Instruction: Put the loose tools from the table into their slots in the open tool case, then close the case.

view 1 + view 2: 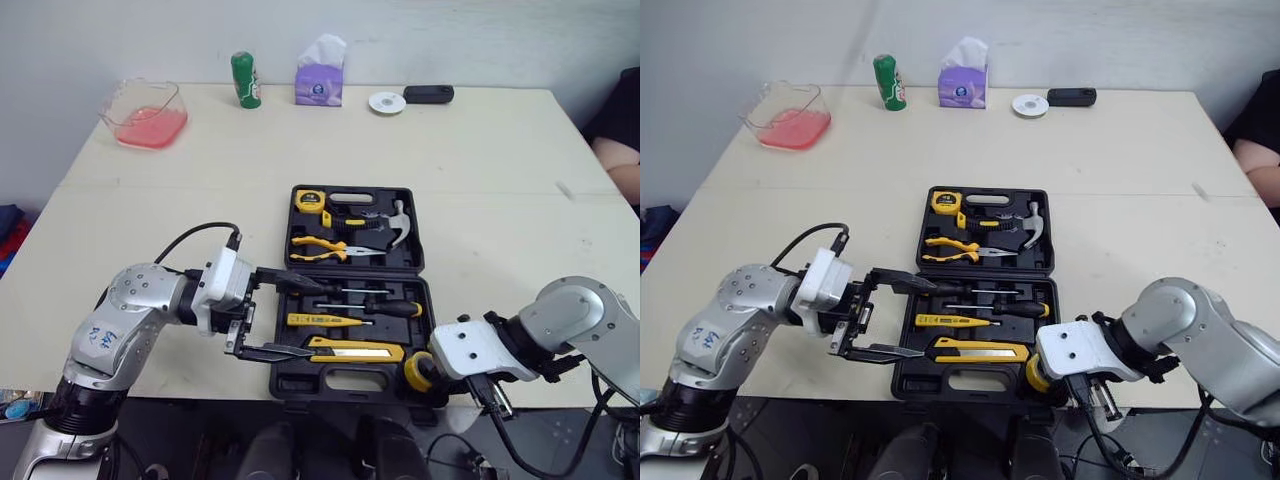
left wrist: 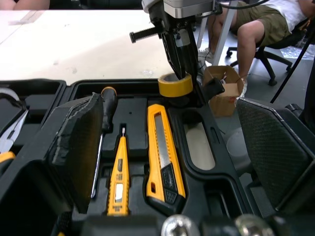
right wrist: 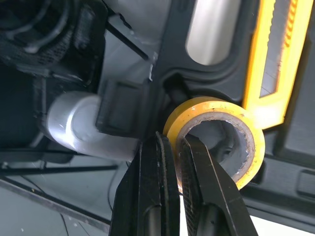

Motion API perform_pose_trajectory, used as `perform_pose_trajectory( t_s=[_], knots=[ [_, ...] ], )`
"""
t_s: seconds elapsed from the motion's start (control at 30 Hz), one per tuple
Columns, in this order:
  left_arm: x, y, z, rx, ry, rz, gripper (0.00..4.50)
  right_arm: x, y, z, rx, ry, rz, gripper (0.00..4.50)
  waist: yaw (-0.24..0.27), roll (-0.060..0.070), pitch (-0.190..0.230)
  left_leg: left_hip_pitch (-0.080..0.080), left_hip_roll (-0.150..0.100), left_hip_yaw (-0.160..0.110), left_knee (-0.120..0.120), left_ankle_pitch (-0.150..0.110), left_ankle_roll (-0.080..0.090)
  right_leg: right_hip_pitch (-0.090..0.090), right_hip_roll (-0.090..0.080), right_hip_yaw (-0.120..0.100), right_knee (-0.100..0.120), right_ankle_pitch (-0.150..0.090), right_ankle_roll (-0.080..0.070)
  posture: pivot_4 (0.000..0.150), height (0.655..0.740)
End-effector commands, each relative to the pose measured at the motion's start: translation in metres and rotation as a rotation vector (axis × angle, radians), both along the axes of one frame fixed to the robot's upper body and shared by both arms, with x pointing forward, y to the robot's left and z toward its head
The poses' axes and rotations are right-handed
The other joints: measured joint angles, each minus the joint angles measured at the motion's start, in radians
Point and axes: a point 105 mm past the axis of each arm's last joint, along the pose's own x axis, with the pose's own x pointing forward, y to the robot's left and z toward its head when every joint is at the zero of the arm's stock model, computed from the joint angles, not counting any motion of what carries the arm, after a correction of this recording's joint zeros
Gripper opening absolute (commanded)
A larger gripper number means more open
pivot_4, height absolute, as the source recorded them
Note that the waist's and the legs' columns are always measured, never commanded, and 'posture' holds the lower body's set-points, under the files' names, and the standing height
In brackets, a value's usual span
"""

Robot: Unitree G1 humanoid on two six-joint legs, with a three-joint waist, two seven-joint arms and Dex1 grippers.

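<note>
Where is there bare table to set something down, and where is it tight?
Bare: the band between the tool case and the bowl, can and tissue box behind; also table right of the case. Crowded: the case's near edge, with left gripper and right gripper holding the tape roll.

tool case (image 1: 296, 384): matt black moulded plastic
tape roll (image 2: 175, 86): glossy yellow
utility knife (image 2: 162, 147): smooth yellow plastic
worktop (image 1: 480, 160): smooth, matt

The moulded plastic tool case (image 1: 345, 273) is black, the counter (image 1: 300, 140) pale cream. The yellow roll of tape (image 2: 175, 84) has a grey core. The flat utility knife (image 1: 355, 350) is yellow with black trim. The can (image 1: 246, 80) is green, the tissue box (image 1: 319, 85) purple.
</note>
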Motion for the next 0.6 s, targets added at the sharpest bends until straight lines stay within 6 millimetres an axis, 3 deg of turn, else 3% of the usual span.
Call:
perform_pose_trajectory(
  t_s=[0.03,0.33,0.47,0.6],
  knots=[
    [-0.006,-0.001,0.006,-0.001,-0.039,-0.011,4.5,0.001,0.003,-0.001,0.007,0.014,-0.01,0.04,0.001,0.0,0.0,0.0,0.0,0.0,0.0,0.0,0.0,0.0,0.0,0.0,0.0,0.0,0.0,0.15,0.74],
    [-0.005,0.0,0.004,0.004,-0.042,0.02,4.5,-0.007,0.002,-0.006,-0.043,0.069,0.03,0.04,0.001,0.0,0.0,0.0,0.0,0.0,0.0,0.0,0.0,0.0,0.0,0.0,0.0,0.0,0.0,0.15,0.74],
    [-0.003,-0.001,0.005,0.001,-0.048,0.029,4.5,0.007,-0.008,-0.011,-0.107,0.007,-0.009,0.04,0.001,0.0,0.0,0.0,0.0,0.0,0.0,0.0,0.0,0.0,0.0,0.0,0.0,0.0,0.0,0.15,0.74],
    [-0.001,0.0,0.005,0.004,-0.053,0.033,4.5,0.011,-0.003,-0.013,-0.081,0.005,-0.018,0.04,0.0,-0.002,-0.001,0.0,0.0,0.0,0.0,0.0,0.0,0.0,0.0,0.0,0.0,0.0,0.0,0.15,0.74]
  ],
)
